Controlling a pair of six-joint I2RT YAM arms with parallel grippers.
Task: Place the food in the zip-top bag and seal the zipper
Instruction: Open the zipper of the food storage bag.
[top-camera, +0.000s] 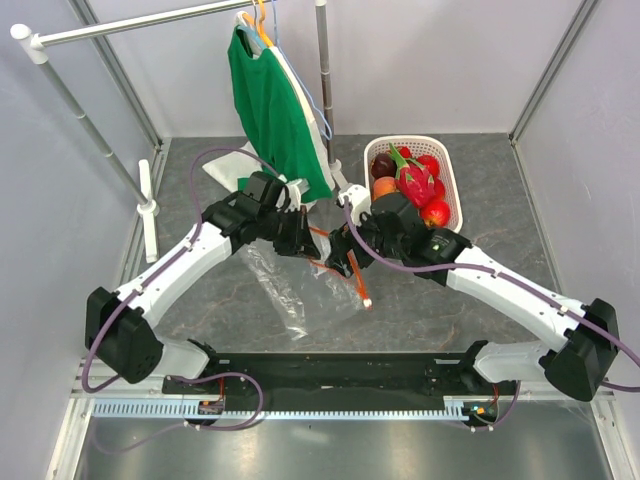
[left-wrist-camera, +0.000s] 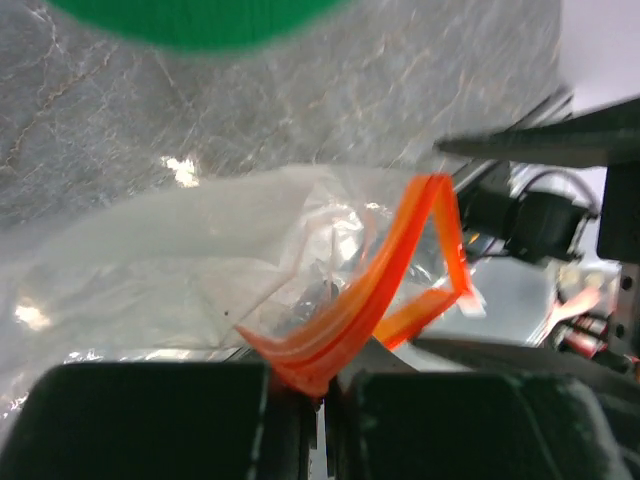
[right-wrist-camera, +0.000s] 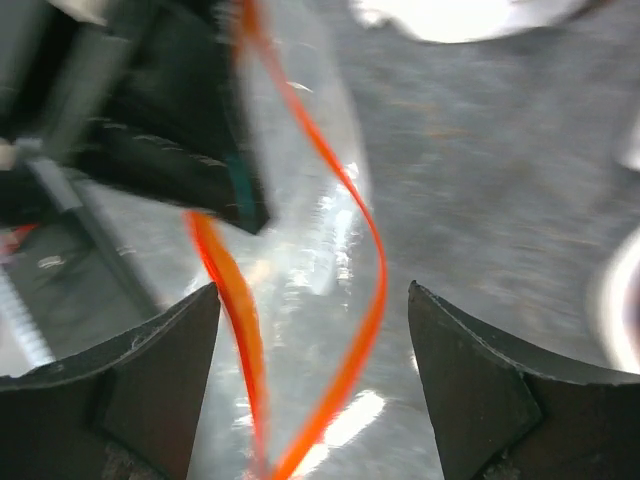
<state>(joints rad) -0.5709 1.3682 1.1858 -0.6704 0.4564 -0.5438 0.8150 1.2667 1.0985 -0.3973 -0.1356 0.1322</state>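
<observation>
The clear zip-top bag (top-camera: 283, 288) lies crumpled on the table's middle, its mouth lifted between my two grippers. My left gripper (top-camera: 300, 240) (left-wrist-camera: 320, 392) is shut on the orange-red zipper (left-wrist-camera: 400, 262), which bends upward into a loop. The strip's white end piece (left-wrist-camera: 472, 300) hangs at the right. My right gripper (top-camera: 345, 252) (right-wrist-camera: 313, 300) stands open, and the two sides of the zipper (right-wrist-camera: 372, 290) pass between its fingers without touching them. The food (top-camera: 413, 180), a pink dragon fruit with red and orange round fruits, sits in the white basket (top-camera: 455, 190) at the back right.
A green garment (top-camera: 272, 110) hangs from a rack rail just behind the left gripper. A rack upright (top-camera: 324, 70) stands beside it. The rack's white foot lies flat at the left edge. Grey walls close both sides.
</observation>
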